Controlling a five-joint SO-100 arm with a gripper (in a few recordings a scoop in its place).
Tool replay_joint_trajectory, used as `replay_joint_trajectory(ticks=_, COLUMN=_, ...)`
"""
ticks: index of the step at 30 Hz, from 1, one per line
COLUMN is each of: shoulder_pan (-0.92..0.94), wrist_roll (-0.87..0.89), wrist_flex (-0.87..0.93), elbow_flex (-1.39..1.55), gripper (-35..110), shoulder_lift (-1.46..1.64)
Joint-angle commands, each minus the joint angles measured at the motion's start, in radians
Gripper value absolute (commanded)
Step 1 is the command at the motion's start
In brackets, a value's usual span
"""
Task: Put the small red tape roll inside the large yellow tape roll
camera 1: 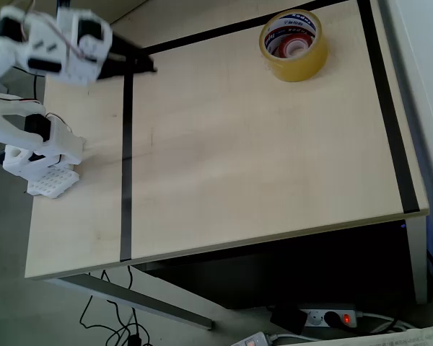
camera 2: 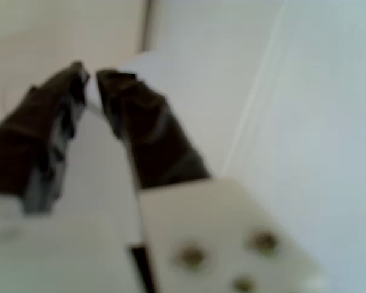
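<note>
At one o'clock in the overhead view, the large translucent yellow tape roll [camera 1: 294, 45] looks glossy plastic; inside, the small red tape roll [camera 1: 297, 47] shines. The pale wood-grain tabletop [camera 1: 260, 158] is matt (black strips likewise). At ten o'clock, the white plastic arm [camera 1: 50, 47] looks smooth.

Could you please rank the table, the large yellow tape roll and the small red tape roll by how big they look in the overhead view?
1. The table, by far the largest.
2. The large yellow tape roll.
3. The small red tape roll, sitting inside the yellow roll's core.
</note>
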Motion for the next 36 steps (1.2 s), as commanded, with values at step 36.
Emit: replay_joint_trajectory(ticks=36, shoulder_pan=-0.071, wrist_roll=0.275, wrist_flex=0.112, elbow_flex=1.236, gripper=0, shoulder_lift=1.149)
